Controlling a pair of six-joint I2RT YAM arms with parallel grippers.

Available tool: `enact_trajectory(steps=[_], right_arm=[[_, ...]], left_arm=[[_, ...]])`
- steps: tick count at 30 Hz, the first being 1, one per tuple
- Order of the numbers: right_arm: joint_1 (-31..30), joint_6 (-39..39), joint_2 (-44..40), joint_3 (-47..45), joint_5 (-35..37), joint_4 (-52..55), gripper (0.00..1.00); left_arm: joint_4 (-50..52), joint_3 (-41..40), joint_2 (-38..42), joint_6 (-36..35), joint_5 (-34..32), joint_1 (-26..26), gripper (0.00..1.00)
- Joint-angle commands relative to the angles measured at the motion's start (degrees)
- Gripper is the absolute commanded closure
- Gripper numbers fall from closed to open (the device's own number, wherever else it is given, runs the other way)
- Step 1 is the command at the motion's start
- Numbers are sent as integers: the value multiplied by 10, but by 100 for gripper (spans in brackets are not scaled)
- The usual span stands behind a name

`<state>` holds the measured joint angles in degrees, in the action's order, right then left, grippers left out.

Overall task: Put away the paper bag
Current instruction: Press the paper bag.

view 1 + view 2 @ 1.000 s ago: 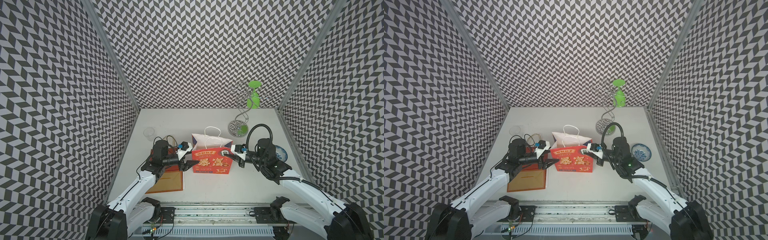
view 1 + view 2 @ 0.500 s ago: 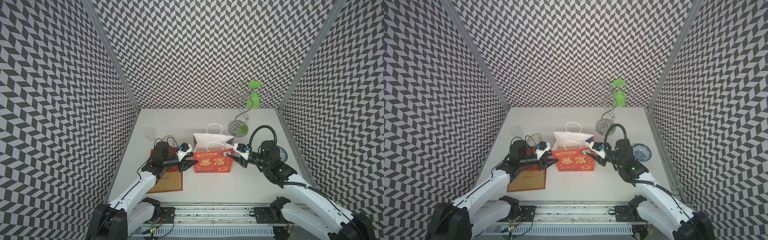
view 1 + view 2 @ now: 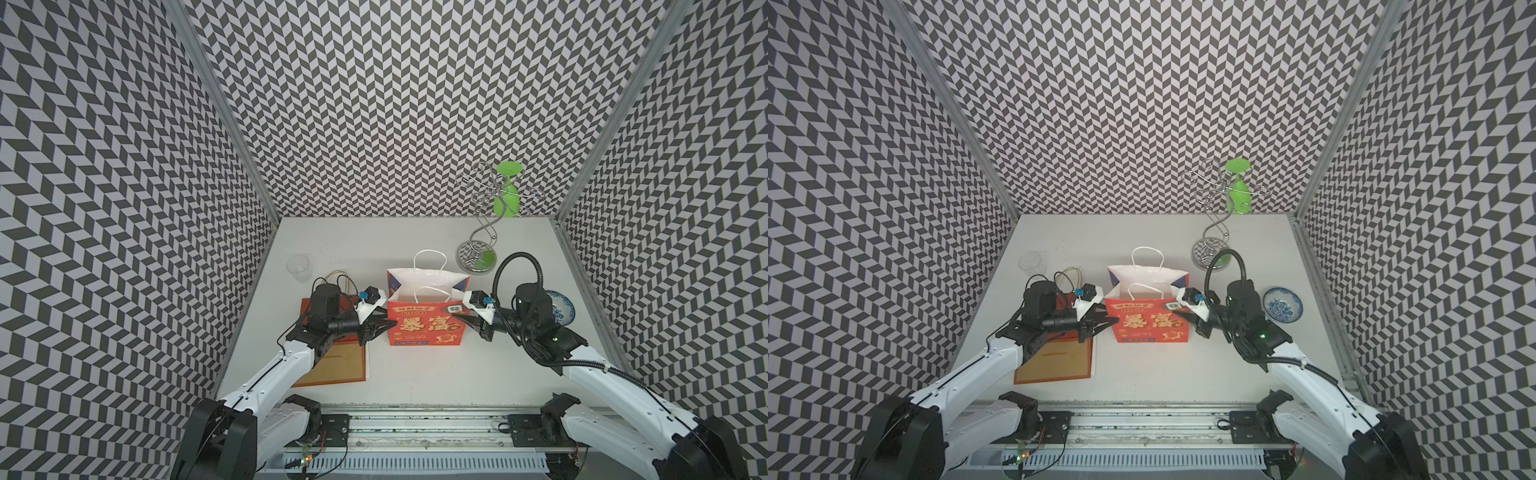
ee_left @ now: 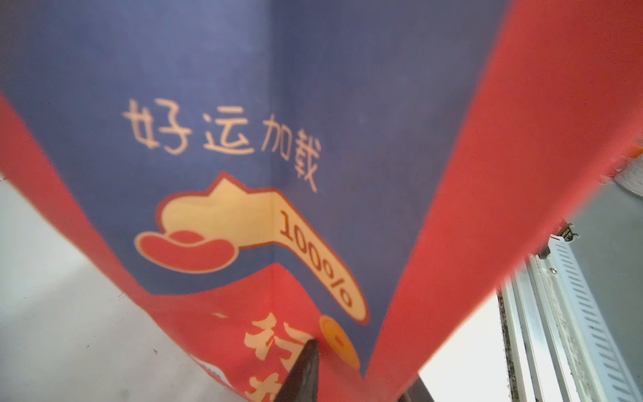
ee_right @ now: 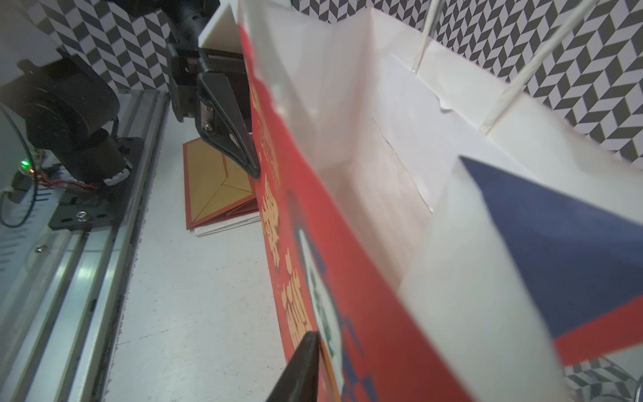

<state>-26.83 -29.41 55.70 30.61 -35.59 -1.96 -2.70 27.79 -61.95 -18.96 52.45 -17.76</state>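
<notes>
Between the two dark fingers [image 4: 302, 376] of my left gripper [image 3: 383, 326], the front left corner of the red paper bag with blue sides and white inside [image 3: 424, 328] is sitting. One finger is lying against the blue side panel, and its partner is showing on the far side of the red front panel. These fingers are standing apart with a clear gap, and I cannot tell if they are pressing the paper. On the opposite side, my right gripper [image 3: 460, 322] is resting at the front right corner of the same bag. Its wrist camera is showing only one dark fingertip [image 5: 299, 372], lying on the outside of the red front panel. The second one is hidden, so I cannot tell if this gripper is spread or closed on the paper.

The bag is standing upright with its mouth open, near the middle of the white table [image 3: 436, 374], between my two arms. Its white twisted cord handles [image 5: 525, 80] are standing up. Under my left arm a flat orange-brown folded paper piece with a red border [image 3: 332, 365] is lying just beside the bag. Further back on that side a clear plastic cup [image 3: 298, 268] is standing. Behind the bag, toward the right, a silver wire stand [image 3: 469, 254] is carrying a green goblet [image 3: 506, 199] that is hanging upside down. Near my right arm a blue-and-white patterned bowl [image 3: 1282, 309] is resting on the table.
</notes>
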Motion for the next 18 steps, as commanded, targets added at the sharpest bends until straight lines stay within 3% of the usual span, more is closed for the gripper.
enact_trajectory(steps=[1, 6, 9, 15, 18], right_arm=[[-2, 3, 13, -7, -15, -68, 75], [-2, 13, 39, 6, 14, -83, 87], [-2, 9, 43, 9, 30, -90, 88], [3, -32, 50, 27, 51, -74, 88], [8, -54, 62, 40, 48, -57, 89]], left_arm=[[-18, -5, -10, 18, 8, -5, 68], [-45, -11, -14, 70, -13, -6, 74], [-54, -6, -8, 109, -39, -15, 79], [-80, -19, 42, 183, -150, -33, 43], [-102, -34, 72, 231, -207, -47, 35]])
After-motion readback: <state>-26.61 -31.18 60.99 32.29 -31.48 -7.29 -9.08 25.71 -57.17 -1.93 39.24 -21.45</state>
